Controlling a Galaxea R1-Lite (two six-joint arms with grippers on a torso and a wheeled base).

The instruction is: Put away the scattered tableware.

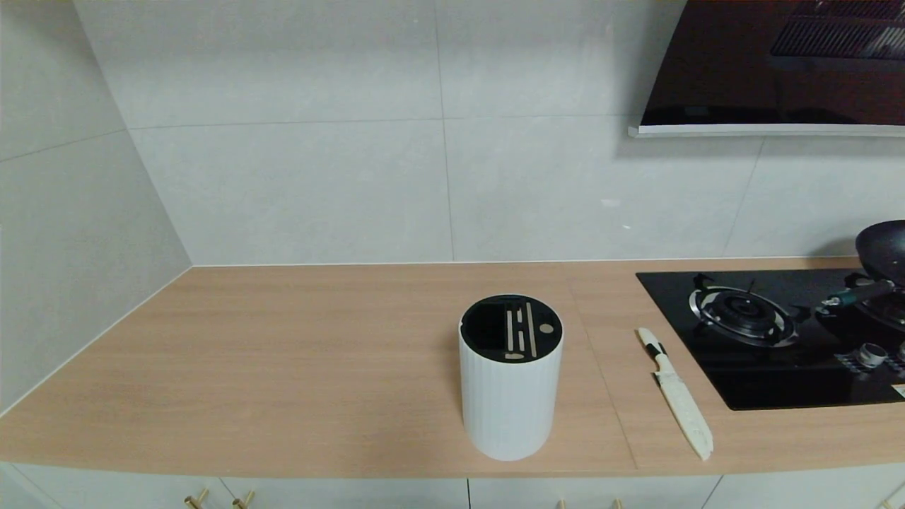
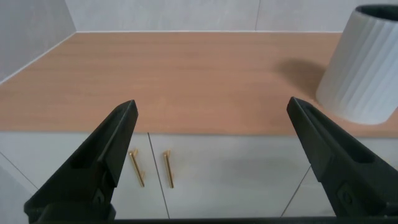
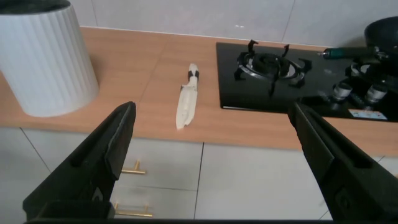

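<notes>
**Knife flat on desk, both end effectors released**

Knife (image 1: 675,392) lies flat on the desk (image 1: 283,367), between holder (image 1: 510,378) and hob (image 1: 778,339), apart from both. Its handle points to the wall and its blade tip sits near the front edge. Holder is upright, w/ narrow slots in its black top.

Left end effector (image 2: 211,106) and right end effector (image 3: 212,109) are both spread wide and empty, low in front of the desk edge. The right one is nearer the knife.

Handling, prob.: knife is light, stiff and thin. It sits flush on the wood, so there's little to get under. The blade looks slick and sharp, poss. brittle. Best hold is across the handle by the black band, pinched at the sides. Holder looks light, so a skewed entry could tip it.
</notes>
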